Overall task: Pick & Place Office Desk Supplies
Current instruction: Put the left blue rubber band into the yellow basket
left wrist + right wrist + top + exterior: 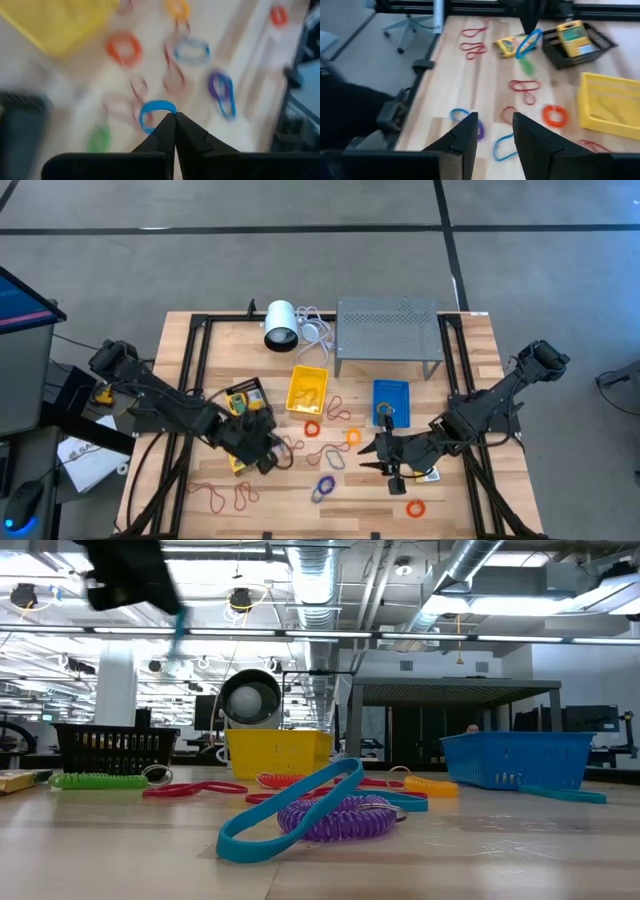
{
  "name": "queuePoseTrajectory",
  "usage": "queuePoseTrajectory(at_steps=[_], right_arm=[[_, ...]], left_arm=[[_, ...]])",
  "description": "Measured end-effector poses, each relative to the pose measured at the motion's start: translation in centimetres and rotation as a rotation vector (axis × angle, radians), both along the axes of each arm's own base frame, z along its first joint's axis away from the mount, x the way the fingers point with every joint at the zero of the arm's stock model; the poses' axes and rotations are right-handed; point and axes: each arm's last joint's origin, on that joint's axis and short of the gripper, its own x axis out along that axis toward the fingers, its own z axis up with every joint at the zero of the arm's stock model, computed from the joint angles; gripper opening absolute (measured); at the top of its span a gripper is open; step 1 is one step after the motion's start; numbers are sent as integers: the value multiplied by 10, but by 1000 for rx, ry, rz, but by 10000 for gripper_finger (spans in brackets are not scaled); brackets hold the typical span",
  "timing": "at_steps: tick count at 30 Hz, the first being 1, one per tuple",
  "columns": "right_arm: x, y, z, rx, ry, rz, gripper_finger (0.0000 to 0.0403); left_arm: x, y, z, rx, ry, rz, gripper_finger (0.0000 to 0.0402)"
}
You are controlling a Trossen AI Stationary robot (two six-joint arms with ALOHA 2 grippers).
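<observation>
Left gripper [175, 116] is clenched on a blue rubber band [156, 114], pinching one edge of the loop between its fingertips; in the right wrist view that band [530, 42] dangles from the closed tips beside the black bin [577, 47]. Taking the black bin [243, 402] as landmark, the left gripper [268, 448] hovers just in front of it, above the wooden surface [200, 480].

Right gripper [492, 127] has its fingers parted with nothing between them. It [385, 460] waits well to the right of the black bin, in front of the blue bin [391, 402].

Other supplies lie around the landmark: a yellow-and-green packet [572, 36] inside the bin, another packet [509, 45] just beside it, the yellow bin [308, 388] to its right, and loose bands on the surface, among them an orange loop [313, 428], red loops [225, 498] and a purple coil [335, 818] tangled with a blue loop [290, 808].

The held band looks very light, thin and limp, so it will sag and swing, and it could slip from a shallow pinch. A grip across one strand, well inside the tips, should hold; it is stretchy, so it may snag on a bin rim when lowered.
</observation>
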Motion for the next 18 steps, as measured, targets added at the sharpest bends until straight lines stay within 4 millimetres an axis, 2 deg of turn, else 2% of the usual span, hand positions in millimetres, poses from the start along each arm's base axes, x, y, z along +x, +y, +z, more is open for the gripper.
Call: queuePoseTrajectory(at_steps=[3,7,15,18], right_arm=[[-3,-7,6,-9,-34,-97,118],[-16,-25,23,30,-48,-143,118],[-61,-74,60,62,-90,-215,118],[-81,-97,68,91,-124,-261,118]], left_arm=[[3,16,9,83,-41,1,0],[10,43,20,170,-80,-9,0],[18,96,38,249,-138,-99,0],[20,115,35,268,-161,-114,0]])
